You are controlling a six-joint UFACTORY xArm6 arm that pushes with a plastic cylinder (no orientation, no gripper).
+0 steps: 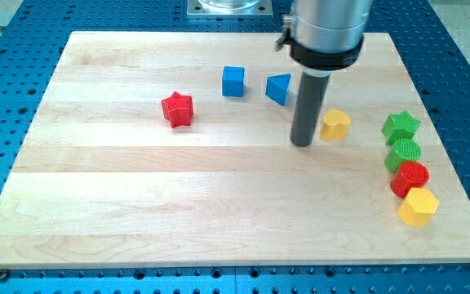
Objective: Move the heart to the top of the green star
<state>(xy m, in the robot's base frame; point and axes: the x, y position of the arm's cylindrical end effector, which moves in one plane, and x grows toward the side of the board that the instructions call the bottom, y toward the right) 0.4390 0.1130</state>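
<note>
The yellow heart lies right of the board's middle. My tip stands just left of the heart, touching it or nearly so. The green star lies near the board's right edge, to the right of the heart at about the same height. The rod rises from the tip to the arm's grey body at the view's top.
A green round block, a red round block and a yellow hexagon sit in a column below the green star. A blue triangle and blue cube lie upper middle. A red star lies left of them.
</note>
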